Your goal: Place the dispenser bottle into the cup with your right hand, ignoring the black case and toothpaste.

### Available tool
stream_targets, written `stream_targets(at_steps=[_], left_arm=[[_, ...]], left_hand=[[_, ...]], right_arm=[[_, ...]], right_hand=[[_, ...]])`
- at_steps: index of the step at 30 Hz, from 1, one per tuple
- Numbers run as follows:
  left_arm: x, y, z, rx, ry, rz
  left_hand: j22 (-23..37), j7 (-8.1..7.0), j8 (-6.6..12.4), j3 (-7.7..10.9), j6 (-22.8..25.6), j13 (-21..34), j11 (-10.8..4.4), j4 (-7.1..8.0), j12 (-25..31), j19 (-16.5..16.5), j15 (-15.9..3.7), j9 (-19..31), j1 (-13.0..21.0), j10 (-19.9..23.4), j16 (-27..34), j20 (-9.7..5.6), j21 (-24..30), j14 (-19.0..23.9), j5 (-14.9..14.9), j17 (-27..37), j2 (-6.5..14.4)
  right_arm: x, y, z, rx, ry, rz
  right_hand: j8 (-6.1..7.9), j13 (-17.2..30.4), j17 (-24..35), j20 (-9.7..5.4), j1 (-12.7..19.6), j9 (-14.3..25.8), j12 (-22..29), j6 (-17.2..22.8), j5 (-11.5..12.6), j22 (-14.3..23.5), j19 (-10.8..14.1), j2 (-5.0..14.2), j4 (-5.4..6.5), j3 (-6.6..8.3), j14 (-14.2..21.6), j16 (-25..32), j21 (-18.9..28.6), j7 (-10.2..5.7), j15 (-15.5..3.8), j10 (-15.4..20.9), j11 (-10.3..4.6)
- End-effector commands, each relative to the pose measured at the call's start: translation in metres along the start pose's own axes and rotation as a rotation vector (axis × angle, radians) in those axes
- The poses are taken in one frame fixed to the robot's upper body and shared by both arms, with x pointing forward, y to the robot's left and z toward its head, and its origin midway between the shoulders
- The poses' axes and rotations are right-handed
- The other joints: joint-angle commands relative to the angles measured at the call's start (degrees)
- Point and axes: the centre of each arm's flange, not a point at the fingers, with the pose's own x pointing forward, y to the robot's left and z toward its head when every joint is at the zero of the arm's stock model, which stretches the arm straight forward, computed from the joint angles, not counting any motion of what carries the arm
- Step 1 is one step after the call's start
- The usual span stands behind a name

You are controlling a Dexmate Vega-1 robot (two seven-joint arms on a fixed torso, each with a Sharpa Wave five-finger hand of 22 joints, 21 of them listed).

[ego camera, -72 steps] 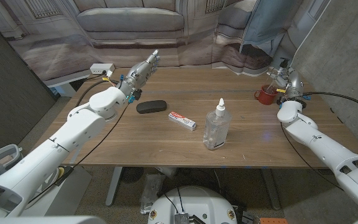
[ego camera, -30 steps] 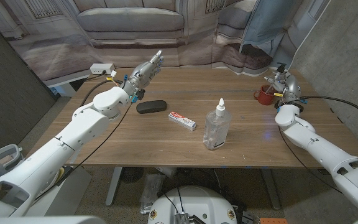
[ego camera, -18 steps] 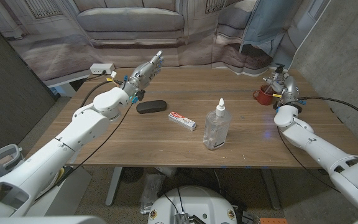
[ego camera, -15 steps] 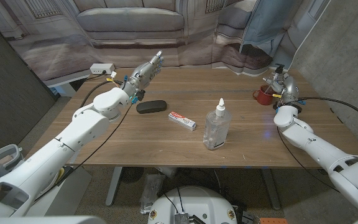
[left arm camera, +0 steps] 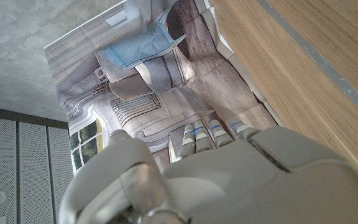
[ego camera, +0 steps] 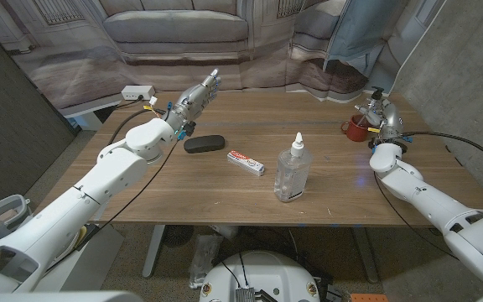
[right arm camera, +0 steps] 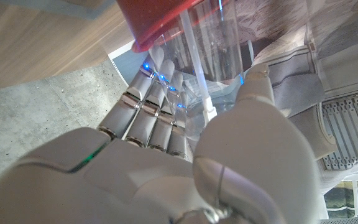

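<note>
Right hand grips a clear bottle at the red cup, far right of the table.

Head view: the right hand is at the red cup at the table's far right edge. A larger clear dispenser bottle stands upright mid-table, well apart. The toothpaste lies just left of it, the black case further left. The left hand hovers at the far left, fingers extended, holding nothing.
Left wrist view: the left hand's fingers reach out together beside the table edge.
Right wrist view: the right hand wraps a clear bottle that reaches to the red cup's rim.
</note>
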Motion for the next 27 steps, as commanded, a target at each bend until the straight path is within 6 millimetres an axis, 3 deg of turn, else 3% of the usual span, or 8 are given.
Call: stream_targets(at_steps=[1, 11, 27], left_arm=[[-0.0031, -0.0003, -0.0021, -0.003, 0.008, 0.001], [-0.0029, 0.0014, -0.0054, -0.008, 0.02, -0.001], [0.0034, 0.0027, -0.0089, -0.011, 0.026, -0.015]], left_hand=[[0.2, 0.2, 0.02, -0.38, 0.28, 0.22, 0.33, 0.18, -0.01, -0.49, 0.23, 0.3, 0.37, 0.33, -0.16, 0.18, -0.03, -0.22, 0.38, 0.17, 0.63], [0.2, 0.2, 0.03, -0.45, 0.33, 0.22, 0.33, 0.18, -0.02, -0.47, 0.22, 0.3, 0.4, 0.31, -0.17, 0.06, -0.01, -0.27, 0.38, 0.16, 0.68], [0.2, 0.18, 0.07, -0.58, 0.49, 0.22, 0.38, 0.18, -0.02, -0.48, 0.18, 0.3, 0.47, 0.31, -0.17, 0.05, 0.0, -0.26, 0.4, 0.16, 0.75]], right_arm=[[-0.0017, -0.0023, -0.0003, 0.008, -0.014, 0.027], [-0.001, 0.004, 0.002, -0.004, -0.018, 0.042], [-0.006, 0.0031, -0.0032, -0.005, -0.019, 0.055]], right_hand=[[-0.85, 0.32, 0.17, -3.94, -4.94, -0.35, -0.33, 7.1, 0.66, -0.09, -0.99, 3.32, 2.86, 0.01, -1.14, -0.58, -0.41, -7.53, -3.78, 1.29, -2.22], [-2.04, 0.5, -0.03, -2.65, -7.7, -0.7, -0.85, 5.86, 1.31, -0.25, -2.62, 2.29, 3.92, -1.37, -3.88, -1.52, -1.3, -7.21, -2.64, -0.31, -1.63], [-3.6, 0.76, -1.06, 0.2, -9.97, -0.72, -2.04, 4.01, 2.64, -0.69, -6.7, 0.54, 4.42, -2.97, -9.75, -3.0, -3.73, -7.22, -0.26, -3.89, -0.88]])
